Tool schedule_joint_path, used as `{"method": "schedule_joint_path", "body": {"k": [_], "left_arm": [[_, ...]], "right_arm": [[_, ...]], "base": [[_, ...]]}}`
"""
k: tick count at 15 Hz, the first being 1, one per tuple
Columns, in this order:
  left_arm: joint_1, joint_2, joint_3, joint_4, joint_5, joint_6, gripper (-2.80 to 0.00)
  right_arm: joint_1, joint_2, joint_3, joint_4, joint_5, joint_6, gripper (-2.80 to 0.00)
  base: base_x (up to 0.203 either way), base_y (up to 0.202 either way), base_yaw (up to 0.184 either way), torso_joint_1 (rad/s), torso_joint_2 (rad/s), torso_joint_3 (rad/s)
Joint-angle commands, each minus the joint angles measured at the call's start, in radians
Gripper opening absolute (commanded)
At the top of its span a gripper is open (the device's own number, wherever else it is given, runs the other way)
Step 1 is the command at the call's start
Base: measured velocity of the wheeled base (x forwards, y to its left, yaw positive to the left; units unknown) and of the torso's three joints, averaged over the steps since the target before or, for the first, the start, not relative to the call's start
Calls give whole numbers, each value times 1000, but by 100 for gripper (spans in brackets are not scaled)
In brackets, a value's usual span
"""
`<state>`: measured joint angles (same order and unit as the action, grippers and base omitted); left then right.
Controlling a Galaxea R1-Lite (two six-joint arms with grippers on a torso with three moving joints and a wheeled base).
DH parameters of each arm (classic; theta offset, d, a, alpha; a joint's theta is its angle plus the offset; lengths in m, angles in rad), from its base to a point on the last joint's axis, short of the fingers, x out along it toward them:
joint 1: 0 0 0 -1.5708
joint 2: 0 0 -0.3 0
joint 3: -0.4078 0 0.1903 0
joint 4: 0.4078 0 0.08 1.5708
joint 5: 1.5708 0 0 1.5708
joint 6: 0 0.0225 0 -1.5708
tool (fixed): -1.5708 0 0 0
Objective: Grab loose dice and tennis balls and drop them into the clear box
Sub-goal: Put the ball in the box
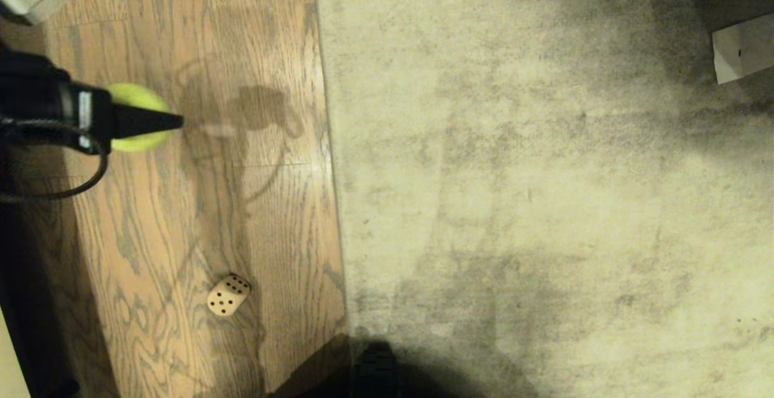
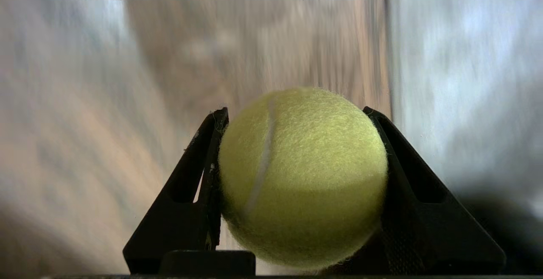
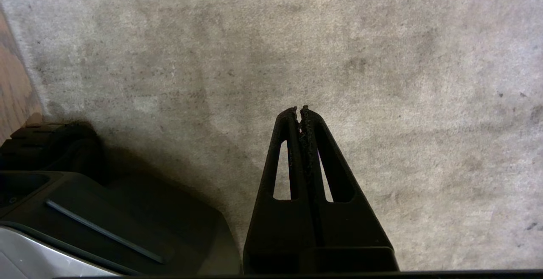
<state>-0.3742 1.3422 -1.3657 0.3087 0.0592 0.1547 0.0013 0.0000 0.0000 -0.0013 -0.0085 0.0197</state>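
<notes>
Left gripper (image 1: 172, 121): black, reaching in from the left edge of the head view over the wood floor, fingers clamped on either side of the fuzzy fluorescent yellow-green tennis ball (image 2: 302, 177).
Tennis ball: held between the two black wedge-shaped fingers (image 2: 199, 173), one pressed to each flank, white seam curving down its face; in the head view partly hidden under the upper finger, green showing above and below it (image 1: 134, 97).
Die: pale tan cube with rounded corners and dark pips (image 1: 228, 294), lying loose on the wood floor, well apart from the held ball, nearer the robot and close to the carpet edge.
Floor: brown grained wood planks (image 1: 181, 216) on the left, pale grey-beige stained carpet (image 1: 544, 174) on the right, meeting in a straight seam.
Right gripper (image 3: 299, 111): black, hanging over the carpet, fingers pressed together at the tips, nothing between them.
Robot base: dark moulded body (image 3: 106, 224) beside the right gripper, low in the right wrist view.
White object: pale flat corner (image 1: 742, 53) on the carpet at the far right, too little visible to identify.
Clear box: not seen in any view.
</notes>
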Motion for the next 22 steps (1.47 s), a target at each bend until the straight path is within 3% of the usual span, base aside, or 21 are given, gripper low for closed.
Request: {"method": "schedule_joint_path", "body": {"k": [1,5,8,14,16,17,20,22], "left_arm": [[88,-258,227,6,-59,12,-280],[303,-471,549,-12,-150,38,-280],[365,-630,770,-148,-162,37,-280],[366,-960,1107,-274,-164,40,-280],[319,-1040,1169,-309,-144,27,-280],[301,-1057,1216,-352,-118,18,-280],[297,-1061,1370,-644,-64,1,-280],[303,-1066,1368,-583,-52,-5,-280]], "right_arm": [[0,0,2,0,1,0,-280],[0,0,2,0,1,0,-280],[0,0,2,0,1,0,-280],[0,0,0,0,0,0,-280],[0,0,1,0,-1,0,-280],[0,0,1,0,0,0,-280],[0,0,2,0,-1,0,-280],[0,0,1,0,0,0,-280]], "base": [[0,0,0,0,0,0],[0,0,0,0,0,0],[0,0,0,0,0,0],[0,0,0,0,0,0],[0,0,0,0,0,0],[0,0,0,0,0,0],[0,0,0,0,0,0],[0,0,0,0,0,0]]}}
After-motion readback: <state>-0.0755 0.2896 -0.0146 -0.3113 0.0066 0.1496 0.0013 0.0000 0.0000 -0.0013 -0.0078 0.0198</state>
